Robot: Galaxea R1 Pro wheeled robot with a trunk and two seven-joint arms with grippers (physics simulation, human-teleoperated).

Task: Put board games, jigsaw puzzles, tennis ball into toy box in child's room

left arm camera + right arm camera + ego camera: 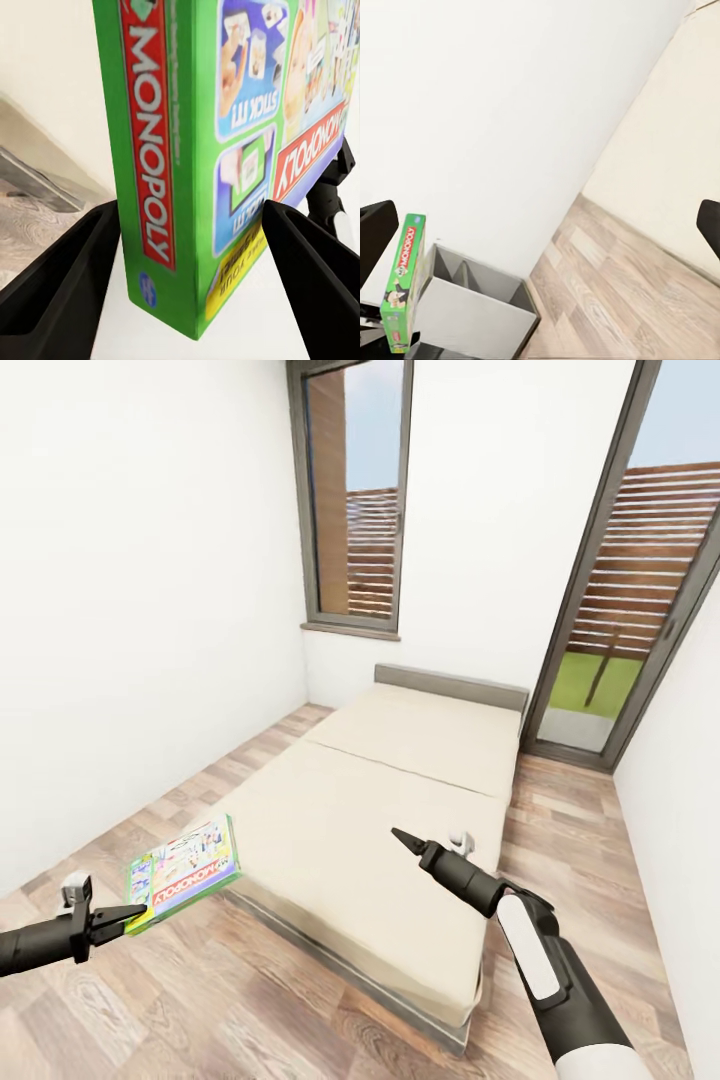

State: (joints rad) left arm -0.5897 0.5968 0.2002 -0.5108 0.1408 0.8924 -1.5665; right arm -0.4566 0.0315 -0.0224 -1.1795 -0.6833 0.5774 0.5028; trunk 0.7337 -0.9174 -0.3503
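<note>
My left gripper (130, 918) is shut on one corner of a green Monopoly board game (185, 870), which it holds above the wood floor just off the bed's near left corner. In the left wrist view the board game (210, 150) stands on edge between the two black fingers (60, 285). The right gripper (405, 840) hovers over the near part of the bed (400, 780), open and holding nothing. From the right wrist view (544, 221) the board game (403, 281) shows edge-on. The bed has a plain cream mattress and a low grey headboard.
A white wall (130, 610) runs close along the left. A tall window (355, 500) stands behind the bed, with a glass door (630, 610) at the back right. Wood-plank floor (250, 1000) lies on both sides of the bed.
</note>
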